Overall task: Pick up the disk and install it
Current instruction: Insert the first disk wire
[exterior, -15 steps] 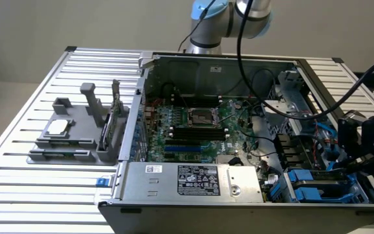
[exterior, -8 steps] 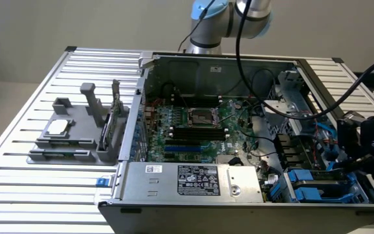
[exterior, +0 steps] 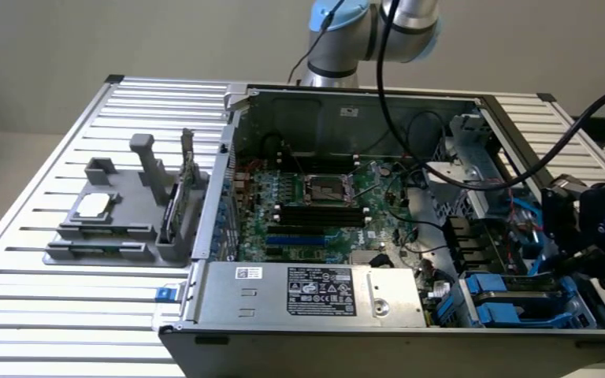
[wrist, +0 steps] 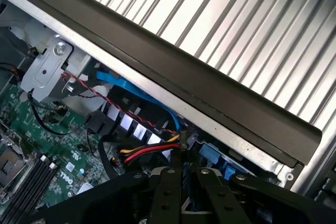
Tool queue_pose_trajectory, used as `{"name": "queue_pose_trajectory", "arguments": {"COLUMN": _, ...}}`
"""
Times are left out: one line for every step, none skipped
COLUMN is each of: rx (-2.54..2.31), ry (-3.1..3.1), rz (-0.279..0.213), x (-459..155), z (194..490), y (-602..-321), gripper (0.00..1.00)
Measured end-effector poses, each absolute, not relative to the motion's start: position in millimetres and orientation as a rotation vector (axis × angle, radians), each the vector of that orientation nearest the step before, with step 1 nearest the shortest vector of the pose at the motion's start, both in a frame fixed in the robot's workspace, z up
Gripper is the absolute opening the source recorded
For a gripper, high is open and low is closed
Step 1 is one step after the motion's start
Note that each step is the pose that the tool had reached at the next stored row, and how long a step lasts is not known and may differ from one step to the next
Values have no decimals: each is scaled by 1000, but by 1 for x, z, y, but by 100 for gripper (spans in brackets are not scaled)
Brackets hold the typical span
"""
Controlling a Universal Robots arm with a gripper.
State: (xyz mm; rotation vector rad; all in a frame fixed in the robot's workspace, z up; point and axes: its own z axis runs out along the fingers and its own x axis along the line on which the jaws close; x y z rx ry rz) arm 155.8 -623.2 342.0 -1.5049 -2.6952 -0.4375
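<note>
The open computer case [exterior: 313,323] lies on the slatted metal table [exterior: 50,331]. In its drive bay, at the near corner on the exterior view's right, sits a flat grey piece in blue plastic carrier frames [exterior: 515,302]. It looks like the disk, though no white label shows. My black gripper [exterior: 597,236] hangs just above and beside that bay. In the wrist view the gripper [wrist: 184,192] points at the case's edge. Its fingers [wrist: 167,195] stand close together with probably something thin between them. Blue carrier parts [wrist: 212,157] show just beyond the tips.
A grey fixture [exterior: 113,224] on the exterior view's left holds a small square chip [exterior: 92,205] and upright cards [exterior: 185,185]. In the case are the motherboard [exterior: 313,205], a long grey stickered box [exterior: 313,291] and loose cables [wrist: 144,153]. The arm's black cables [exterior: 460,169] cross above.
</note>
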Motion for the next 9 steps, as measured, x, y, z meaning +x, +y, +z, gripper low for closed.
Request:
{"name": "queue_pose_trajectory", "arguments": {"rx": -1506, "ry": -2694, "rz": -438, "x": 155, "z": 345, "y": -623, "gripper": 16}}
{"name": "queue_pose_trajectory", "arguments": {"rx": -1506, "ry": -2694, "rz": -438, "x": 155, "z": 349, "y": -623, "gripper": 16}}
{"name": "queue_pose_trajectory", "arguments": {"rx": -1508, "ry": -2693, "rz": -438, "x": 155, "z": 352, "y": -623, "gripper": 16}}
{"name": "queue_pose_trajectory", "arguments": {"rx": -1509, "ry": -2693, "rz": -438, "x": 154, "z": 354, "y": -623, "gripper": 16}}
{"name": "queue_pose_trajectory", "arguments": {"rx": -1511, "ry": -2692, "rz": -438, "x": 154, "z": 356, "y": -623, "gripper": 16}}
{"name": "queue_pose_trajectory", "arguments": {"rx": -1513, "ry": -2691, "rz": -438, "x": 153, "z": 357, "y": -623, "gripper": 16}}
{"name": "queue_pose_trajectory", "arguments": {"rx": -1515, "ry": -2690, "rz": -439, "x": 153, "z": 357, "y": -623, "gripper": 16}}
{"name": "queue_pose_trajectory", "arguments": {"rx": -1516, "ry": -2689, "rz": -439, "x": 153, "z": 357, "y": -623, "gripper": 16}}
{"name": "queue_pose_trajectory", "arguments": {"rx": -1517, "ry": -2689, "rz": -439, "x": 153, "z": 357, "y": -623, "gripper": 16}}
